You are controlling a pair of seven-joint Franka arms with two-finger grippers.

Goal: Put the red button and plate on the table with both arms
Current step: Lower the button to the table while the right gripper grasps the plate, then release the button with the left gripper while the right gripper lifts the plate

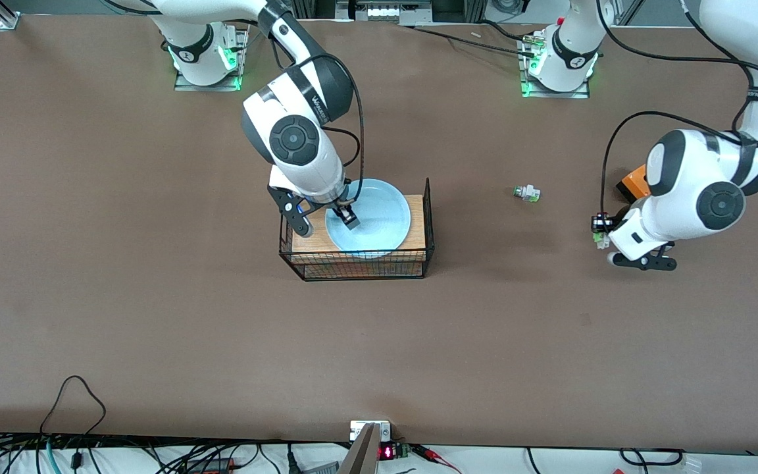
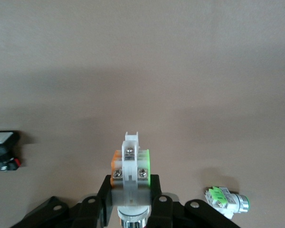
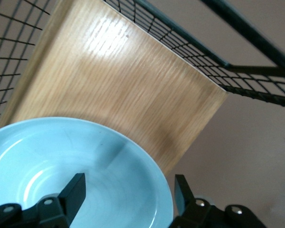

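Observation:
The pale blue plate [image 1: 379,210] lies on the wood top of a black wire rack [image 1: 428,217] mid-table. My right gripper [image 1: 339,216] is open at the plate's rim, with one finger over the plate's inside and the other outside the rim; in the right wrist view [image 3: 128,187] the plate [image 3: 47,156] fills the space between the fingers. My left gripper [image 1: 601,237] is shut on the red button [image 2: 130,161], a white part with green and orange bits. It holds the button over the brown table [image 1: 155,296] at the left arm's end; the cap is almost hidden.
A white part with a green-clear cap [image 1: 527,193] lies on the table between the rack and the left gripper, and also shows in the left wrist view [image 2: 225,202]. A black part with a white face [image 2: 2,147] lies nearby. An orange object [image 1: 632,184] sits beside the left arm.

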